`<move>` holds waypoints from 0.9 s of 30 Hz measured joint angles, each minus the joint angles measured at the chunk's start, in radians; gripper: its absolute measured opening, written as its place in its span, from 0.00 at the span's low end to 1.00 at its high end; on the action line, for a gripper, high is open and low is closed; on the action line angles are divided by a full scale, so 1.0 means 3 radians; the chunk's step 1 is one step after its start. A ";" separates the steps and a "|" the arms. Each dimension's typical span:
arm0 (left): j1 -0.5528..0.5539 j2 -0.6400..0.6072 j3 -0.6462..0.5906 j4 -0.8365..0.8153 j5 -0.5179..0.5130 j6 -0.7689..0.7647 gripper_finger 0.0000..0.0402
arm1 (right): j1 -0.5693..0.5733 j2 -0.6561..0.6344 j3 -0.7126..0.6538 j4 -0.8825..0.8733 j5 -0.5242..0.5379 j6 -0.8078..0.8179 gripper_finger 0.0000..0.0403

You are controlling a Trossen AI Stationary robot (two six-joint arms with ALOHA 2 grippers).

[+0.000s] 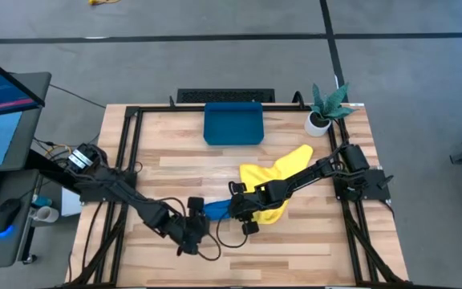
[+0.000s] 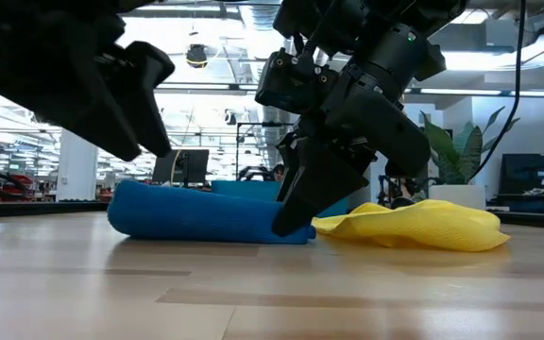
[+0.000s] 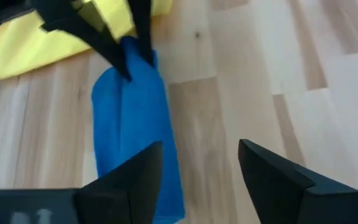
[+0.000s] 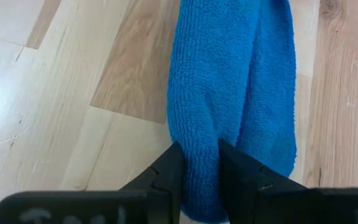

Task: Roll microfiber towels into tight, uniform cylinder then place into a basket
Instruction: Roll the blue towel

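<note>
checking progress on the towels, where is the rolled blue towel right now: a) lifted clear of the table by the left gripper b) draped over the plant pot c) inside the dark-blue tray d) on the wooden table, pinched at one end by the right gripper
d: the rolled blue towel lies on the table, the right gripper shut on one end, while the left gripper is open over the other end and the tray holds nothing.
</note>
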State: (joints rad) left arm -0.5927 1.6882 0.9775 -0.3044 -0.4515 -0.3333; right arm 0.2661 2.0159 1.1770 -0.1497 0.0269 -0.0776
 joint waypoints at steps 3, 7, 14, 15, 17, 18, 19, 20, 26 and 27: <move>0.0064 0.0000 0.0000 -0.0022 0.0001 -0.0083 0.52 | 0.0000 0.0000 0.0000 0.0000 -0.0001 0.0001 0.28; 0.0129 0.0059 0.0001 -0.0065 0.0014 -0.0136 0.50 | 0.0001 0.0001 0.0000 0.0000 -0.0009 0.0002 0.28; 0.0184 0.0407 0.0001 -0.0071 0.0177 -0.0311 0.44 | 0.0001 0.0003 0.0000 -0.0006 -0.0012 0.0065 0.28; 0.0191 0.0433 0.0003 -0.0069 0.0166 -0.0371 0.43 | 0.0001 0.0003 0.0000 -0.0005 -0.0013 0.0083 0.28; 0.0192 0.0440 0.0005 -0.0079 0.0166 -0.0445 0.41 | 0.0001 0.0003 0.0000 -0.0007 -0.0014 0.0086 0.28; 0.0193 0.0439 0.0005 -0.0078 0.0169 -0.0495 0.39 | 0.0001 0.0003 0.0000 -0.0008 -0.0014 0.0086 0.28; 0.0193 0.0439 0.0005 -0.0083 0.0155 -0.0537 0.37 | 0.0001 0.0003 0.0000 -0.0009 -0.0016 0.0087 0.28; 0.0192 0.0437 0.0005 -0.0089 0.0137 -0.0569 0.35 | 0.0001 0.0003 0.0000 -0.0009 -0.0029 0.0088 0.28; 0.0190 0.0427 0.0005 -0.0210 0.0071 -0.0691 0.18 | -0.0004 0.0005 0.0000 -0.0008 -0.0530 0.0437 0.28; 0.0190 0.0427 0.0005 -0.0200 0.0072 -0.0704 0.15 | -0.0001 0.0005 0.0000 -0.0007 -0.0627 0.0533 0.28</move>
State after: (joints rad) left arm -0.5358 1.8164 0.9791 -0.3646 -0.4298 -0.5443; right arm 0.2658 2.0174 1.1770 -0.1519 -0.1611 0.0822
